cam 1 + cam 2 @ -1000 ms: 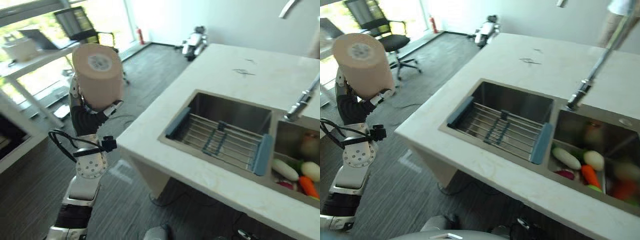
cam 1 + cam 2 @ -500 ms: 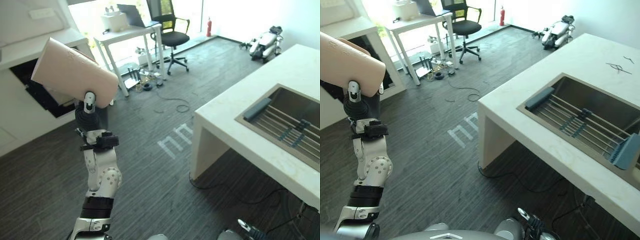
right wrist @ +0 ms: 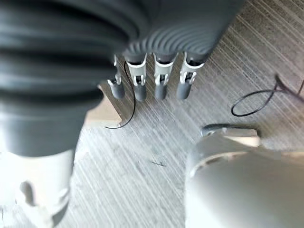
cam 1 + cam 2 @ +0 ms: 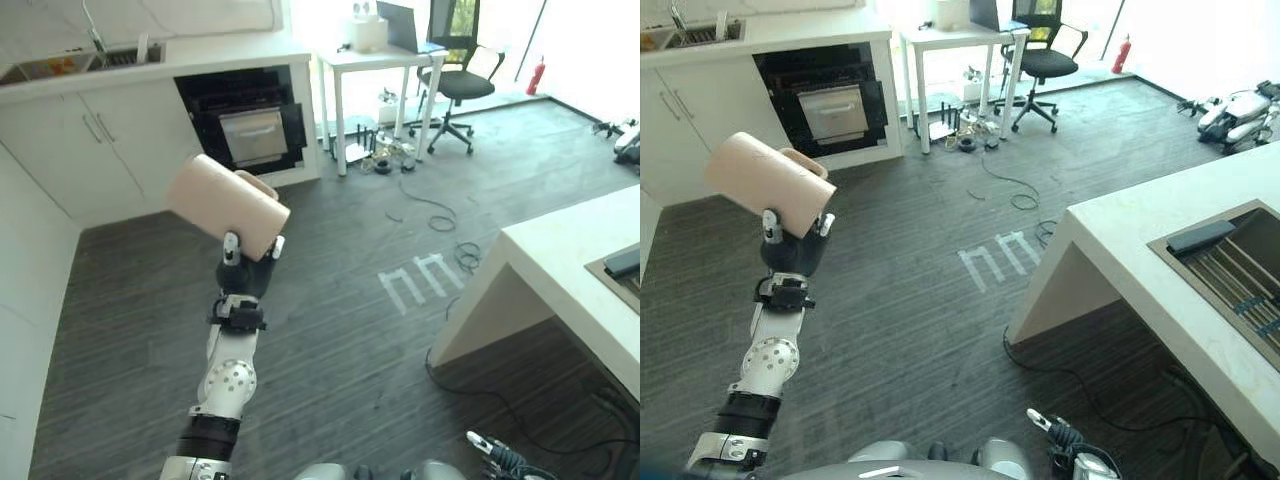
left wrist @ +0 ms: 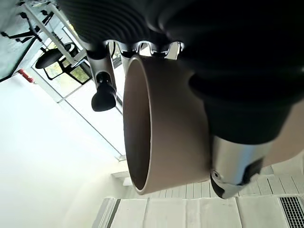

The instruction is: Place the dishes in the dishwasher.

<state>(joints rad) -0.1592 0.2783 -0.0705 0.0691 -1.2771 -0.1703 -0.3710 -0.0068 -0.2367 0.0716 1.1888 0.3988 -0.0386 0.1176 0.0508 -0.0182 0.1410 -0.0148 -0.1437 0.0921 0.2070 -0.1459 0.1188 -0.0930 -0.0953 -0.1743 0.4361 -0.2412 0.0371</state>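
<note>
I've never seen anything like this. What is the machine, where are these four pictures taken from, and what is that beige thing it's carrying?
It is a two-legged humanoid robot with silver-grey arms and hands. Two pictures come from a pair of cameras in its head, looking down; the other two come from a camera on each wrist, looking along that hand from very close.

The beige thing is a mug, held up tilted in the robot's left hand. The left wrist view shows the mug's open rim, with the hand's fingers curled round it.

The right hand holds nothing; its fingers hang relaxed above the dark striped floor.

Ahead stands a white cabinet run with an open dark appliance, probably the dishwasher. At the right edge is a white counter with a sink. Further back are a white desk and an office chair.
</note>
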